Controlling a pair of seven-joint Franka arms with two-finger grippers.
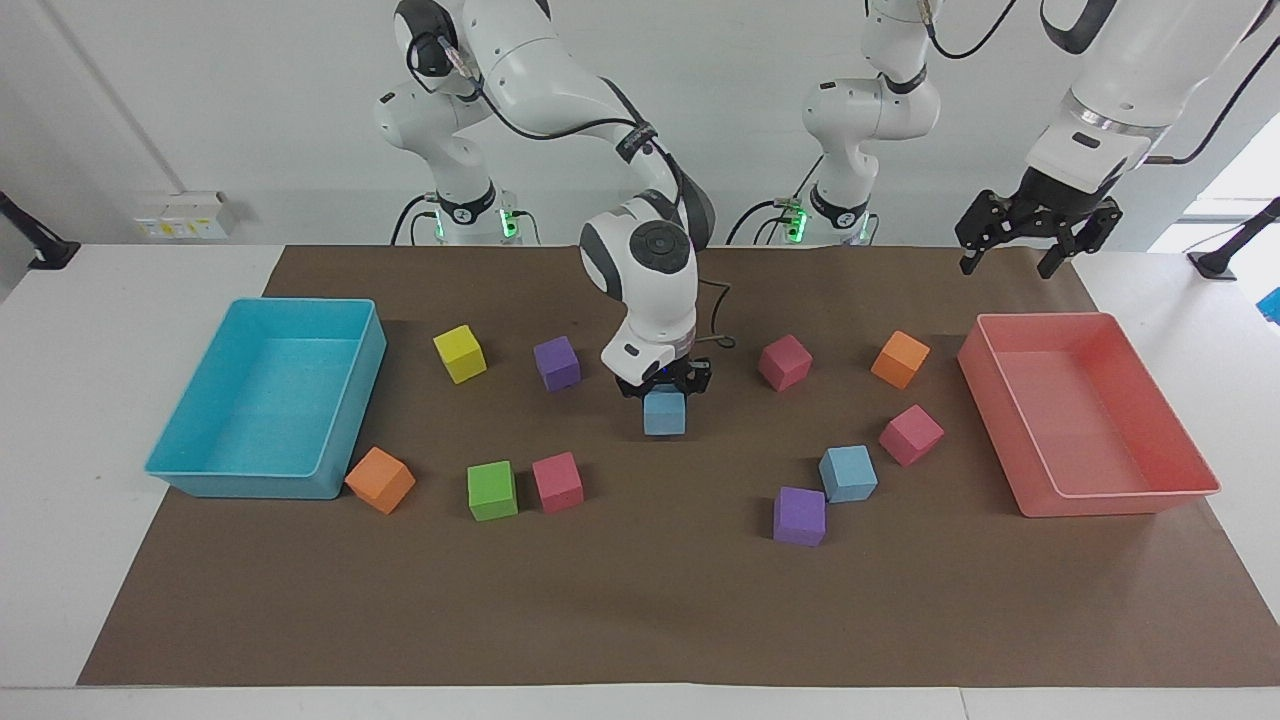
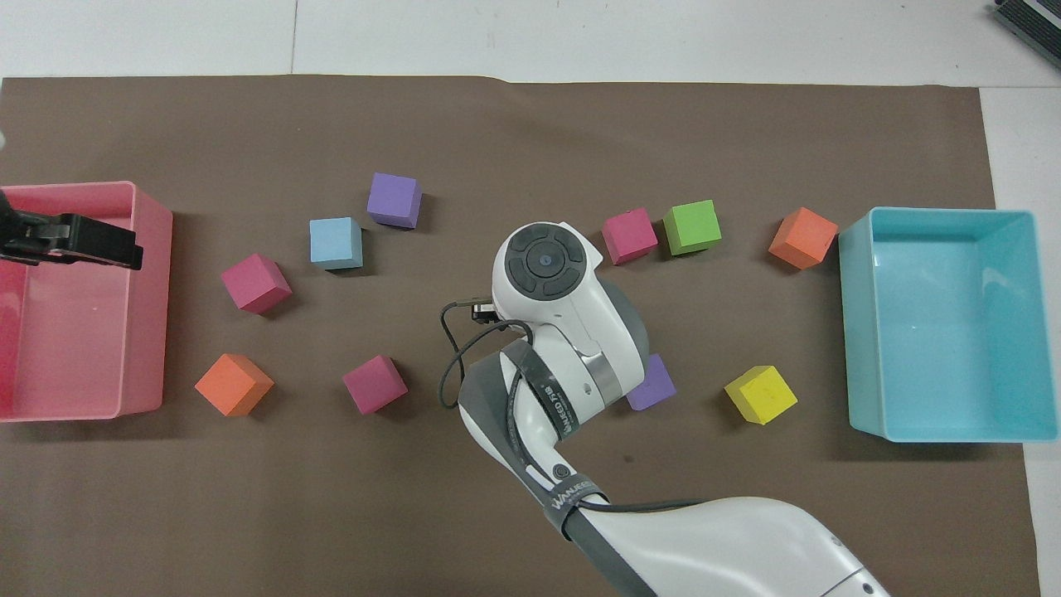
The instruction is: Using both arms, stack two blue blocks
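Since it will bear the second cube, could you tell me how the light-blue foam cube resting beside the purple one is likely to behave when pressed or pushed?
The resting light-blue foam cube looks matte, so probably grippy. Its flat faces suggest sliding rather than rolling. Being foam, it may yield slightly and is likely light, so a nudge could shift it toward the purple foam cube.
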